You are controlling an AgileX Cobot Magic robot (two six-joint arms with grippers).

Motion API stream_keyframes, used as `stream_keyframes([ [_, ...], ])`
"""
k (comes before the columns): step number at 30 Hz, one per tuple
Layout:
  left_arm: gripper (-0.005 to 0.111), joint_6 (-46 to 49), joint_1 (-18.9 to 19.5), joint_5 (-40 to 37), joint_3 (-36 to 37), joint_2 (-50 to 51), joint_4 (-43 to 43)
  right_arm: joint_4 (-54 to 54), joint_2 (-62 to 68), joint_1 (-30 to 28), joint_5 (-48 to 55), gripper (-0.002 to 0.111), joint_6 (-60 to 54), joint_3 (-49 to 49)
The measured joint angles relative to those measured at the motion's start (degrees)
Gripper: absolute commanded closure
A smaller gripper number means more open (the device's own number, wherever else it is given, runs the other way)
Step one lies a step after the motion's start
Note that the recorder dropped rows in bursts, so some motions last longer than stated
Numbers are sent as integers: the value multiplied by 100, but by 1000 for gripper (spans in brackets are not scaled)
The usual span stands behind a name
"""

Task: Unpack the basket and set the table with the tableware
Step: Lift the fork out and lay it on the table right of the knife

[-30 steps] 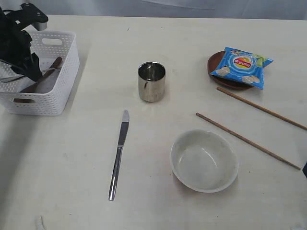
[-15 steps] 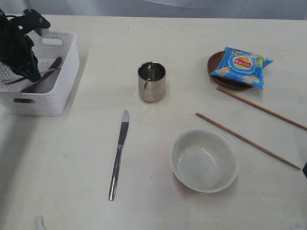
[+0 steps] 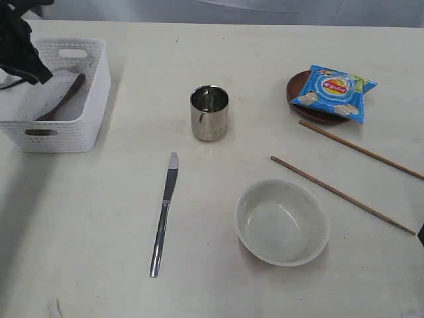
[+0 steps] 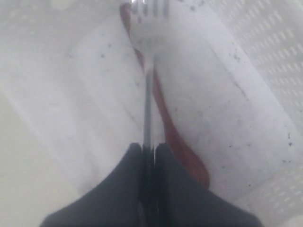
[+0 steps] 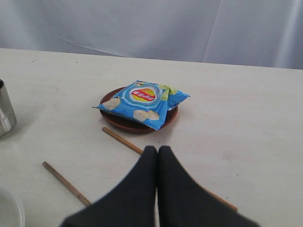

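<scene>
Left pincer (image 4: pixel 149 147) is clamped on the handle of the fork (image 4: pixel 148 71), with the tines pointing away from it, over the floor of the basket (image 3: pixel 79 136). You see smooth bright steel against white perforated plastic. The reddish-brown wooden spoon (image 4: pixel 176 142) lies beneath the fork. Compared with one second ago, the arm sits higher, toward the exterior view's upper-left corner, and the fork has left the basket floor. Right pincer (image 5: pixel 157 152) is pressed closed and empty above the pale surface (image 3: pixel 99 218), near the chopsticks (image 5: pixel 66 183).
</scene>
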State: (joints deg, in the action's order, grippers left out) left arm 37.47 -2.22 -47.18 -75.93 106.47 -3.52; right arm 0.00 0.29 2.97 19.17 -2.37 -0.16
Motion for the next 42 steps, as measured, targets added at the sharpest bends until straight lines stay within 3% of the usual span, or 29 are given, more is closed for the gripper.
stream_keyframes([
  [6,107,-1215,0,-175,-24,-601,170,0,0,0,0,108,0,0],
  [10,107,-2038,0,-778,-24,-964,-265,0,0,0,0,108,9,0],
  [15,107,-2841,-368,-1247,386,-1676,-746,0,0,0,0,108,22,0],
  [17,107,-3338,-736,-1089,745,-2150,-784,0,0,0,0,108,22,0],
  [19,107,-4069,-1428,-696,1368,-2836,-807,0,0,0,0,108,22,0],
  [20,107,-4571,-2069,-397,1787,-3192,-807,0,0,0,0,108,22,0],
  [24,107,-5864,-3465,602,2749,-3594,-758,0,0,0,0,108,22,0],
  [27,107,-7209,-4390,1419,3393,-3544,-216,0,0,0,0,108,22,0],
  [29,107,-8628,-5301,2025,3739,-3118,757,0,0,0,0,108,22,0],
  [33,107,-10436,-6044,2769,3767,-2180,1855,0,0,0,0,108,22,0],
  [36,107,-11655,-6219,2682,3681,-1618,2912,0,0,0,0,108,22,0],
  [38,107,-12744,-6340,2144,3520,-1439,3958,0,0,0,0,108,36,0],
  [42,107,-13273,-6454,1988,3354,-1439,4472,0,0,0,0,108,36,0],
])
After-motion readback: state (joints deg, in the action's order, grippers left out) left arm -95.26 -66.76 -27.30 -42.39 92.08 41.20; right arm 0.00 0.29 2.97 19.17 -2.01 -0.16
